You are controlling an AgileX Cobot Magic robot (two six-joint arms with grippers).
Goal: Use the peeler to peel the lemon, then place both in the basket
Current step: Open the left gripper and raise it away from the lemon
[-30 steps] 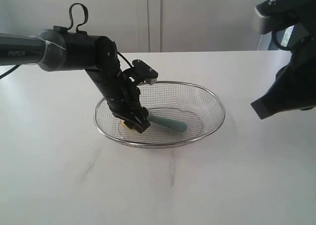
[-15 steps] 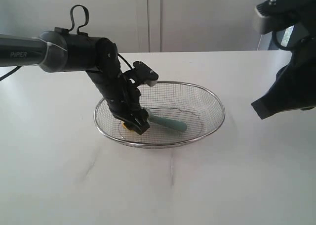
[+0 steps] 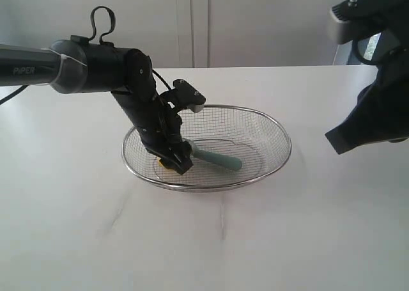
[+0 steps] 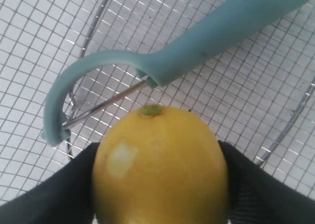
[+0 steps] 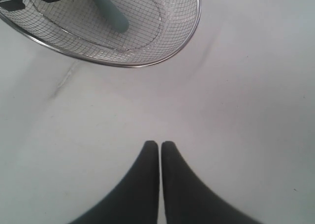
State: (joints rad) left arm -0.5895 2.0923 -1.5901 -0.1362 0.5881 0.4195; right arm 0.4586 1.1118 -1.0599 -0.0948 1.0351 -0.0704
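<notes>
Left tool point(image 3: 174, 161): your black tool is down inside the left end of the basket. Its fingers point(image 4: 59, 194) are open on both sides of the lemon.
Lemon point(image 4: 160, 170): the small yellow oval lemon fills the lower part of the left wrist view, cut off by the frame edge. One pale patch shows on its skin. From the exterior view you see only a yellow sliver point(image 3: 165, 164) under the tool, so you cannot tell whether it rests on the mesh.
Peeler point(image 3: 217, 157): the slim peeler with a pale teal plastic handle lies on the basket floor. Its curved head and thin metal blade point(image 4: 106, 101) are just beside the lemon's tip. In the exterior view the head is hidden behind the tool.
Basket point(image 3: 281, 137): the wide, shallow silver wire-mesh basket sits on the white counter point(image 3: 287, 240). Its far side is cut off in the right wrist view point(image 5: 194, 22).
Right tool point(image 5: 160, 152): its dark fingers are pressed together with nothing between them, above bare counter, well apart from the basket.
Change over the last second: your left wrist has shifted only slightly. The lemon remains between the open fingers, and the peeler and right arm have not moved.
</notes>
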